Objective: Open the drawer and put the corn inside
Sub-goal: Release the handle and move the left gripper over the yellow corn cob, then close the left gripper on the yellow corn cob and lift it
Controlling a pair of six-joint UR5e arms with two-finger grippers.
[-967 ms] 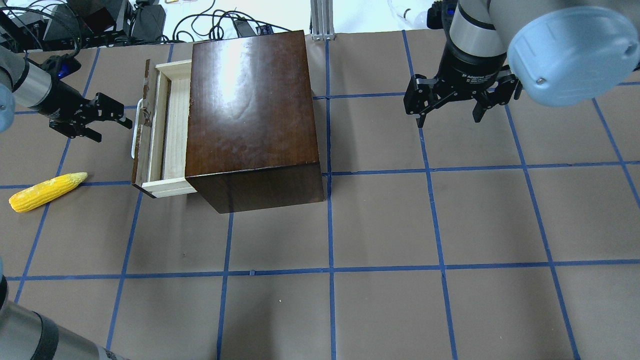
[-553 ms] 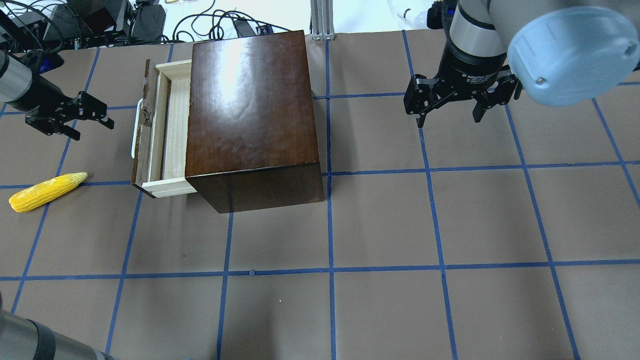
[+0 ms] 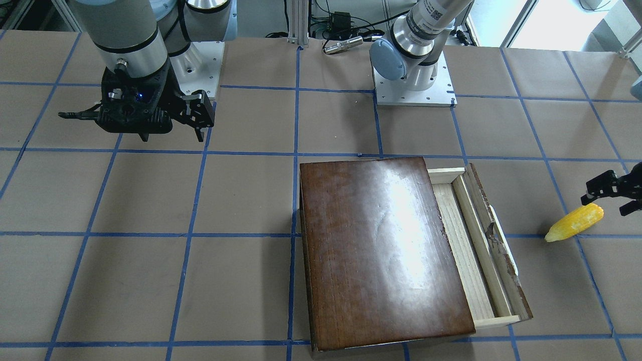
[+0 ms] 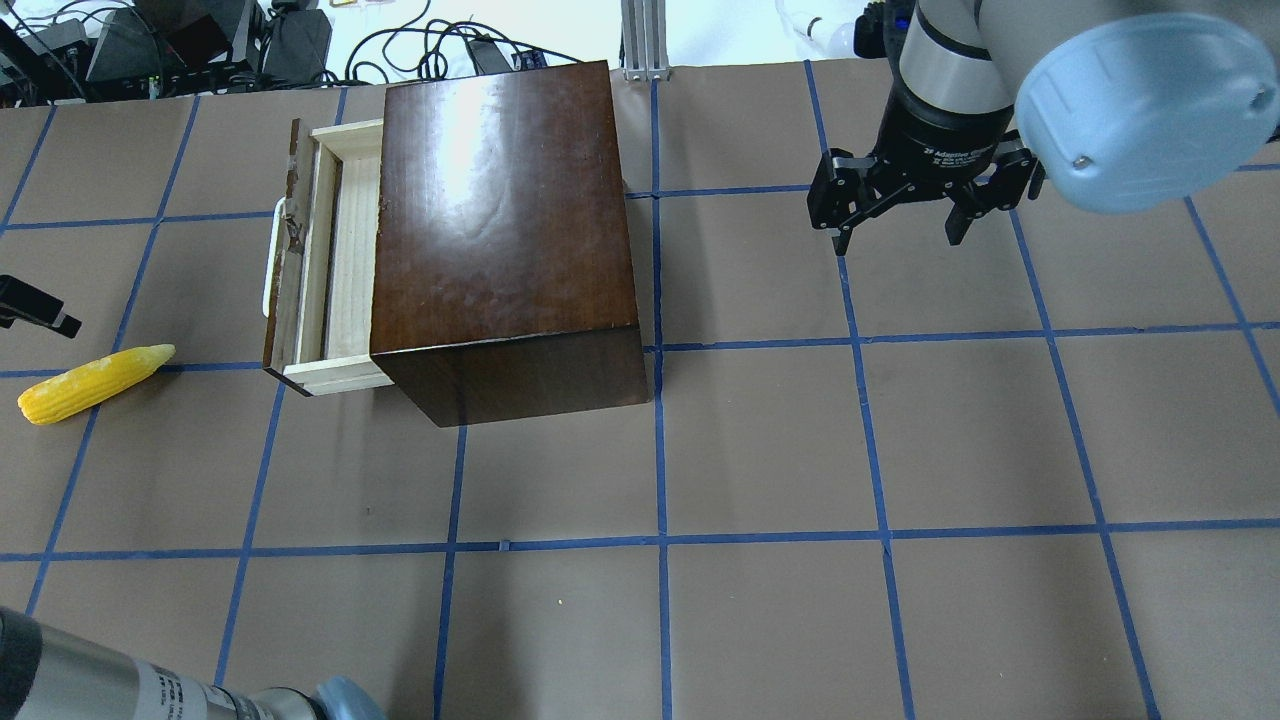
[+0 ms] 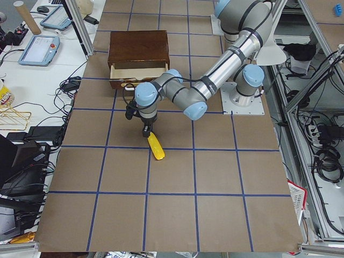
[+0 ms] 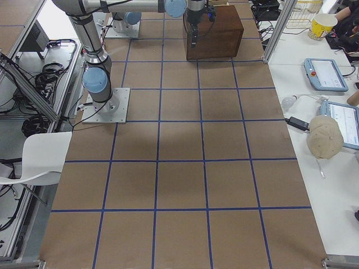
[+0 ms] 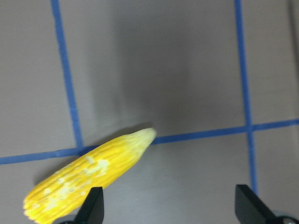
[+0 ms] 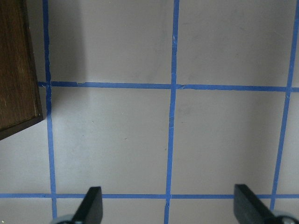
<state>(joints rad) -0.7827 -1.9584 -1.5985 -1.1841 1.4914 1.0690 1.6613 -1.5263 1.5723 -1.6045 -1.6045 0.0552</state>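
The drawer is open; corn lies on the desk; my left end effector, released, hovers near it.

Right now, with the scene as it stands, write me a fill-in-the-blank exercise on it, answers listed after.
The left gripper hovers open by the yellow ____.
The drawer stands partly ____.
Its handle is ____ in colour.
The right gripper is open and holds ____.
Missing words: corn; open; white; nothing.
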